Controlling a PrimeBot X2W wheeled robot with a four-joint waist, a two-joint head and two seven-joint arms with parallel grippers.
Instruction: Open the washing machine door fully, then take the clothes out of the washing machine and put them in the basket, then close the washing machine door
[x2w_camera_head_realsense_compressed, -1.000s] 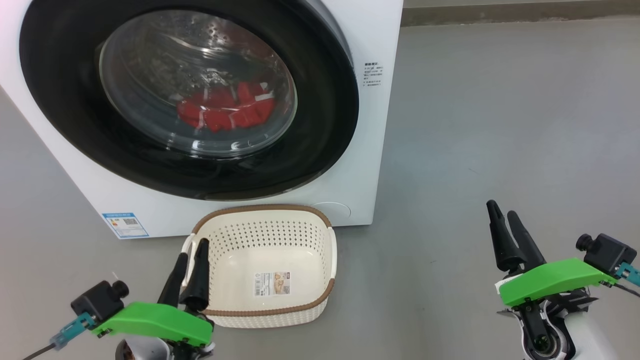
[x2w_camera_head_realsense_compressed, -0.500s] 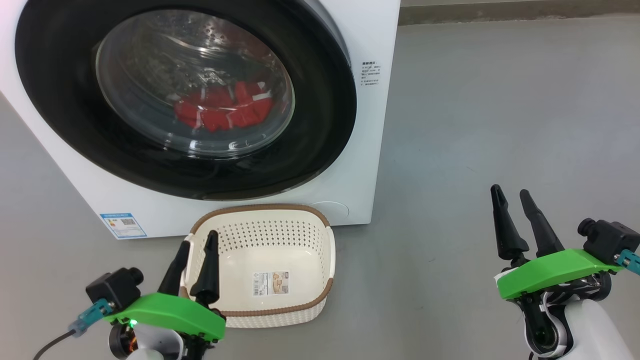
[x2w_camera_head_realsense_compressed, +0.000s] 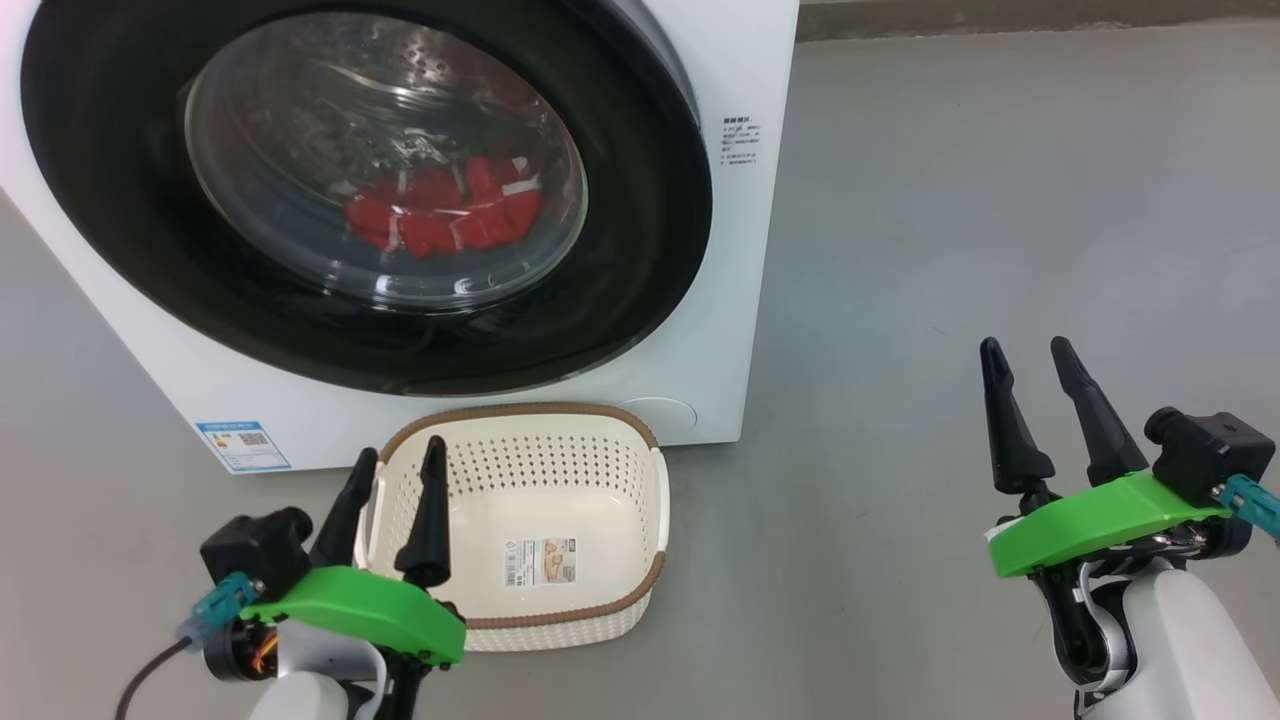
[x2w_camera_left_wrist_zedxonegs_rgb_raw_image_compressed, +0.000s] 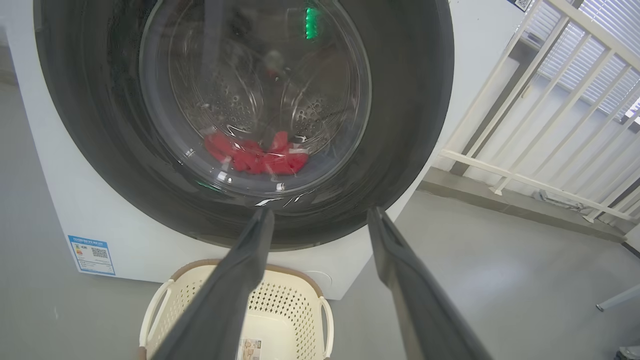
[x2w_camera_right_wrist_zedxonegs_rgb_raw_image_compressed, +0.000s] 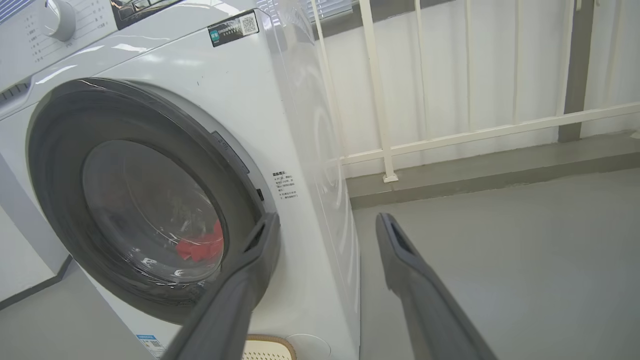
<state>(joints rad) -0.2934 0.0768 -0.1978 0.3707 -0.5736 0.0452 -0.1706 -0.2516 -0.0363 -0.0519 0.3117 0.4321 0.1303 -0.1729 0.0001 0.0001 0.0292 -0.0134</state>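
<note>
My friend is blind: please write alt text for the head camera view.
Red clothes lie inside a white washing machine, seen through its round black door. A cream basket sits before it; open left pincer near the basket, open right pincer aside.

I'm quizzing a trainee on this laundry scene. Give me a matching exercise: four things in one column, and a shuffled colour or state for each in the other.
Things:
1 washing machine door
2 clothes
3 basket
4 right gripper

Colours or states:
A red
B glossy black
C cream, empty
D open, holding nothing

Pairs: 1-B, 2-A, 3-C, 4-D
</note>
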